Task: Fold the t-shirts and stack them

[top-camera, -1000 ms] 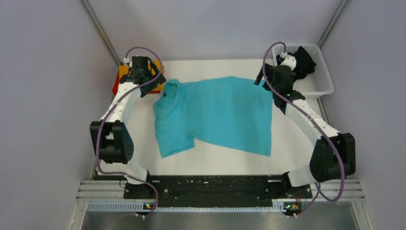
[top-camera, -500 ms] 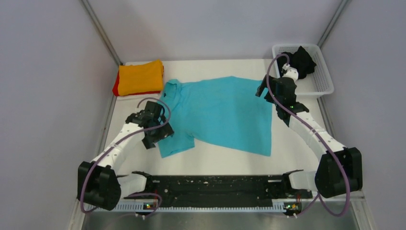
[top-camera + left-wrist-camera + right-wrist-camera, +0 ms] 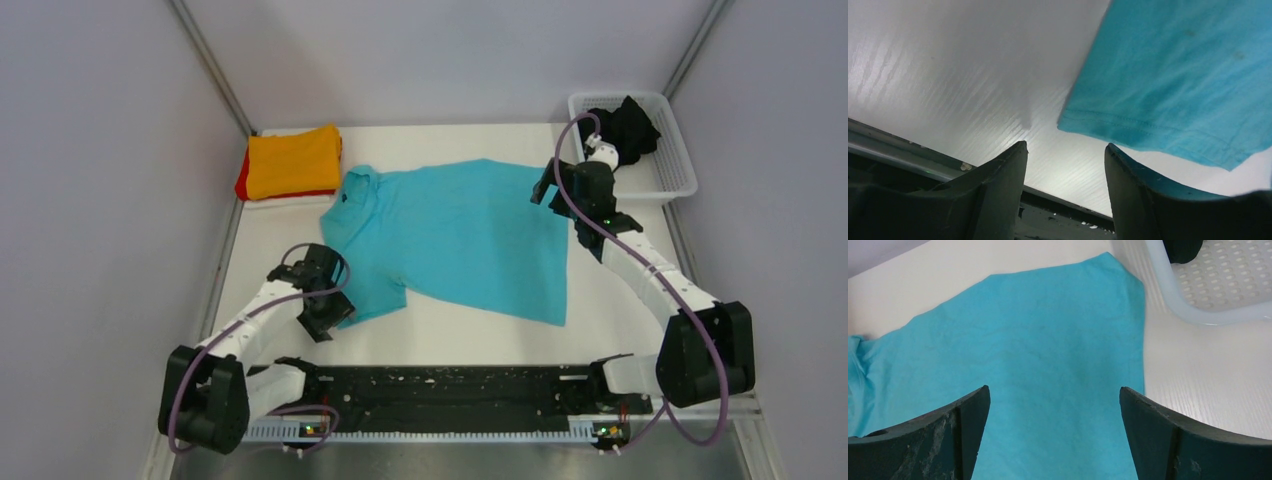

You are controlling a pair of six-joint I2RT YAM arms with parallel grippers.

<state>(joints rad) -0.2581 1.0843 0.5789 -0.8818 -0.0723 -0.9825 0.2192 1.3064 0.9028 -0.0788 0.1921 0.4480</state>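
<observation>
Left gripper (image 3: 327, 318) sits at the table's near-left, just beside the near sleeve (image 3: 365, 300) of the turquoise t-shirt (image 3: 460, 235), which lies flat with its long axis left-right and collar to the left; right gripper (image 3: 547, 185) is over the shirt's far-right hem corner. Left wrist view: fingers spread and empty, sleeve hem (image 3: 1148, 132) just ahead and right of the gap, so this arm looks nearer for a sleeve fold. Right wrist view: jaws wide apart with nothing held, hem corner (image 3: 1118, 275) ahead, white mesh basket (image 3: 1198, 315) just right.
</observation>
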